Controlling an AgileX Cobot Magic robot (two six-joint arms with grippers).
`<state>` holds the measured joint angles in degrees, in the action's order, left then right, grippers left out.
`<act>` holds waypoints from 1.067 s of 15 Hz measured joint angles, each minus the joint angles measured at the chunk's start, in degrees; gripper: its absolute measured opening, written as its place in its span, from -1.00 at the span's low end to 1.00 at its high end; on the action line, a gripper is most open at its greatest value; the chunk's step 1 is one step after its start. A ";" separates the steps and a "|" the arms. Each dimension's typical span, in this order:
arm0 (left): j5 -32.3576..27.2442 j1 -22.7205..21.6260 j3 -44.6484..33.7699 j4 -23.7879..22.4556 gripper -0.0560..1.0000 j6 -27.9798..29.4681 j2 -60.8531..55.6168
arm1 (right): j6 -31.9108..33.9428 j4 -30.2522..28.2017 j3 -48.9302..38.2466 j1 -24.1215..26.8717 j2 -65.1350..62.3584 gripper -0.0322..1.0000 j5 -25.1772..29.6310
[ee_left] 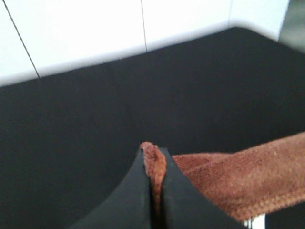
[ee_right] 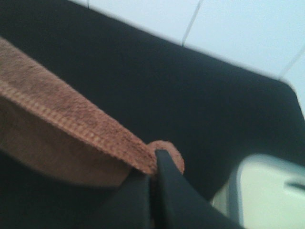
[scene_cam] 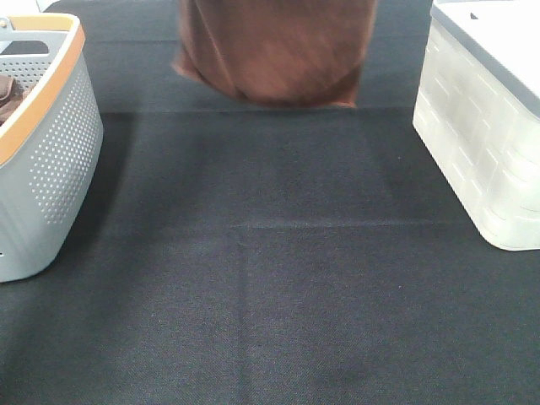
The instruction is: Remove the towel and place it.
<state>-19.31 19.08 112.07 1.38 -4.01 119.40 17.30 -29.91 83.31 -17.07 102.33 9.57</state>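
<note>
The reddish-brown towel hangs above the far middle of the black table; its upper part runs out of the exterior high view and its lower edge sags just above the surface. Neither gripper shows in that view. In the left wrist view my left gripper is shut on one corner of the towel, which stretches away taut. In the right wrist view my right gripper is shut on the other corner, with the towel's stitched hem running away from it.
A grey perforated basket with an orange rim stands at the left edge, a scrap of darker brown fabric inside. A white lidded bin stands at the right. Black cloth covers the table.
</note>
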 joint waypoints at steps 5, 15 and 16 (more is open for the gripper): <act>-33.40 0.74 0.00 4.81 -0.89 -1.78 0.63 | -19.42 26.64 0.00 -0.40 0.63 -0.94 27.44; -49.10 0.57 -8.19 9.68 -0.89 -0.57 1.38 | -24.24 41.20 -1.49 -0.06 0.63 -0.94 48.41; -49.10 1.03 -10.94 9.80 -0.89 -0.57 1.38 | -24.24 42.00 -3.15 -0.06 0.63 -0.94 48.59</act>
<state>-68.41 20.11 101.13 11.17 -4.58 120.78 -6.93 12.09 80.16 -17.13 102.96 58.16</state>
